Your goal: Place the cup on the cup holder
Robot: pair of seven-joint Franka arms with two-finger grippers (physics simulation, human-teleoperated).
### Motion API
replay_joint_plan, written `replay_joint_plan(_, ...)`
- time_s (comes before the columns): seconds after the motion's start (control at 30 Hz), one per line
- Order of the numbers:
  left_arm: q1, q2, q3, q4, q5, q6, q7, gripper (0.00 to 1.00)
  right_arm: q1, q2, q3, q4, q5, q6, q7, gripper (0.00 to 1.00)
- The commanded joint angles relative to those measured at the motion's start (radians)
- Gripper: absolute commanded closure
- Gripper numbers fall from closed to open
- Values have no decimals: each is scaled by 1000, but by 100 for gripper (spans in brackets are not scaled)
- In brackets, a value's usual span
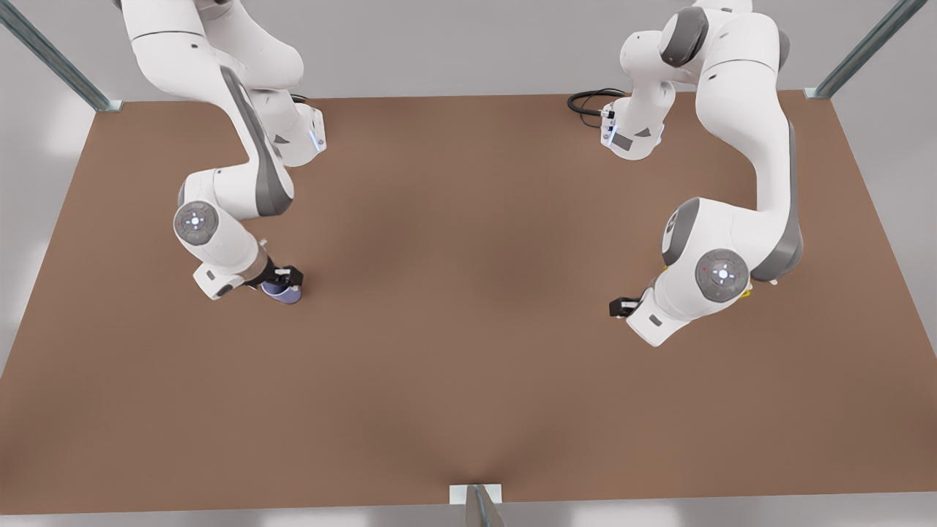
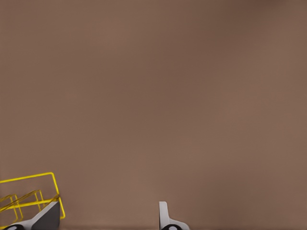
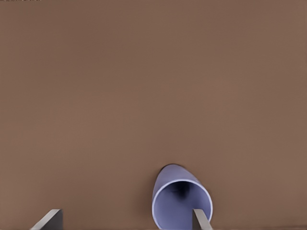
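The pale lavender-blue cup (image 3: 180, 201) rests on the brown table, its mouth turned toward the right wrist camera. My right gripper (image 3: 124, 218) is open around it, and one finger (image 3: 200, 219) is right at the cup's rim. In the front view this gripper (image 1: 287, 281) is low at the front view's left, over the cup (image 1: 282, 293). The yellow wire cup holder (image 2: 29, 178) lies beside one finger (image 2: 48, 215) of my open left gripper (image 2: 108, 215). That gripper (image 1: 619, 306) is at the front view's right, where the arm hides most of the cup holder (image 1: 745, 294).
The brown table (image 1: 468, 329) stretches wide between the two arms. A black cable (image 1: 589, 101) loops at the far edge by the base of the arm on the front view's right. Metal frame posts (image 1: 479, 505) stand at the table's edges.
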Motion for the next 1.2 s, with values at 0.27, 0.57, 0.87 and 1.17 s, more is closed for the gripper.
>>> replay_joint_plan(0.27,0,21,0,-1,11,1,-48,0,8,-51,13,-147,1,175,97,0)
replay_joint_plan(0.57,-6,27,0,1,16,1,-48,0,-14,-11,13,-158,-2,239,95,0)
replay_joint_plan(0.87,-6,42,-2,1,18,1,-48,0,-44,-34,63,-250,-2,297,94,0)
replay_joint_plan(1.17,-6,51,-2,-4,16,44,-48,0,-73,-9,63,-250,-11,322,88,0)
